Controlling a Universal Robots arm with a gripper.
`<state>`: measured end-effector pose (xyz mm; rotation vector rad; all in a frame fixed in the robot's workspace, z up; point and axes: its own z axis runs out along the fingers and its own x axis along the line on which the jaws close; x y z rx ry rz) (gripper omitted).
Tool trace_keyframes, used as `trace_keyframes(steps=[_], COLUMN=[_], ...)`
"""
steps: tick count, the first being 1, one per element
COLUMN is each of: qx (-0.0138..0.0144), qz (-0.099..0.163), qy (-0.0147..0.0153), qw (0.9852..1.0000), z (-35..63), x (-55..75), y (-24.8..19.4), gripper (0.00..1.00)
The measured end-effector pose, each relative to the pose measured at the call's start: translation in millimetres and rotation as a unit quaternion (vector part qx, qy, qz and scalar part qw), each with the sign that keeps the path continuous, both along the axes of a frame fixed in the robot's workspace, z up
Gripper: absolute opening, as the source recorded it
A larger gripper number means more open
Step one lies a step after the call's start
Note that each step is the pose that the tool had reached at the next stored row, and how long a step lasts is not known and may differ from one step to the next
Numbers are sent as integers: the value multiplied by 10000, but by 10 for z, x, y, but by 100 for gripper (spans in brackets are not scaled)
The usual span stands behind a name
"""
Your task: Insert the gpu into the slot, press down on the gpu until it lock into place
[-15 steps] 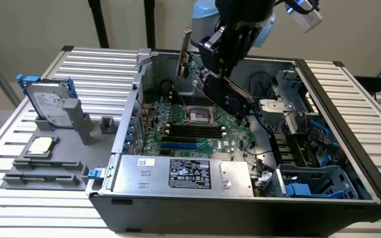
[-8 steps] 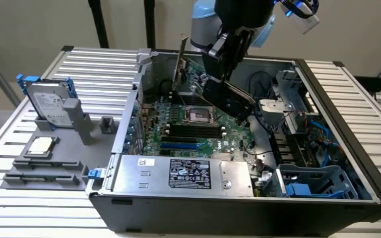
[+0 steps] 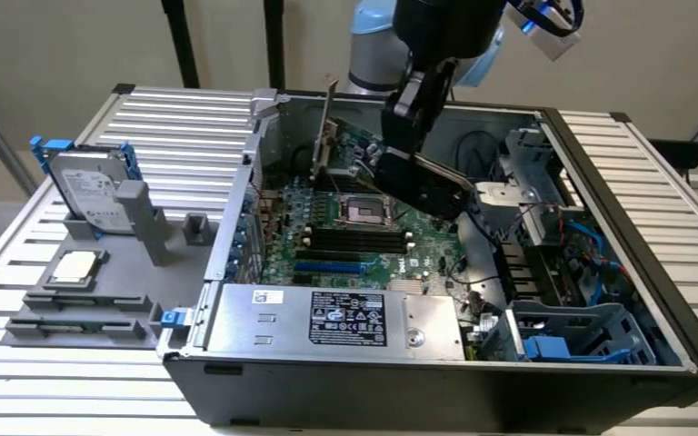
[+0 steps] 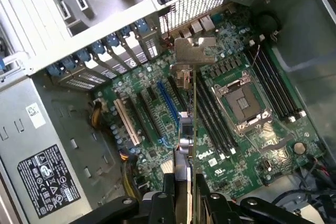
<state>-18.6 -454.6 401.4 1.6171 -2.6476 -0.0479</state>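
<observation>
Up at 12 o'clock in the exterior view the arm is cut off by the frame edge, and the gripper (image 3: pixel 400 145) (image 4: pixel 186 203) has its fingertips half hidden behind the card. It's clenched on the gpu (image 3: pixel 434 191) (image 4: pixel 193 119), 1 finger either side in the wrist view. From the wrist the card is edge-on, so its black cover is barely a sliver, and the connector edge is hard to make out.

The gpu hangs tilted in the air inside the open computer case (image 3: pixel 446 381), above the motherboard. In the exterior view its long axis runs from 10 o'clock to 4 o'clock, with the thin silver bracket at the 10 o'clock end. Green board by the bracket, glossy black cover toward 4 o'clock.

The slot (image 3: pixel 328 269) (image 4: pixel 168 103), bright blue, lies bare at 6 o'clock from the CPU socket (image 3: pixel 365 211) (image 4: pixel 244 100). The card isn't in it. In the wrist view the card's edge runs at a slant to the slot, lined up between slot and socket. The grey power supply (image 3: pixel 337 318) sits at 6 o'clock from the slot.
</observation>
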Motion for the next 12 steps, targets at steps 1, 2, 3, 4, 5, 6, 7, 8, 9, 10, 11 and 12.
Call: trace_keyframes(steps=[1,2,3,4,5,6,7,8,9,10,11,12], qx=[0,0,0,0,0,-1,-1,-2,-4,-6,-8,-10], qz=[90,171,256,347,430,513,588,654,705,745,783,818], qy=[-18,-36,-56,-78,-100,-123,-149,-181,-214,-255,-299,-352], qw=[10000,9998,9997,9994,9990,9986,9982,9977,9973,9969,9965,9960], z=[-5,-9,-13,-18,-21,-25,-29,-33,-37,-40,-44,-48], x=[0,0,0,0,0,0,0,0,0,-1,-1,-2], y=[0,0,0,0,0,0,0,0,0,0,0,0], gripper=[26,26,26,26,26,26,26,26,26,26,26,26])
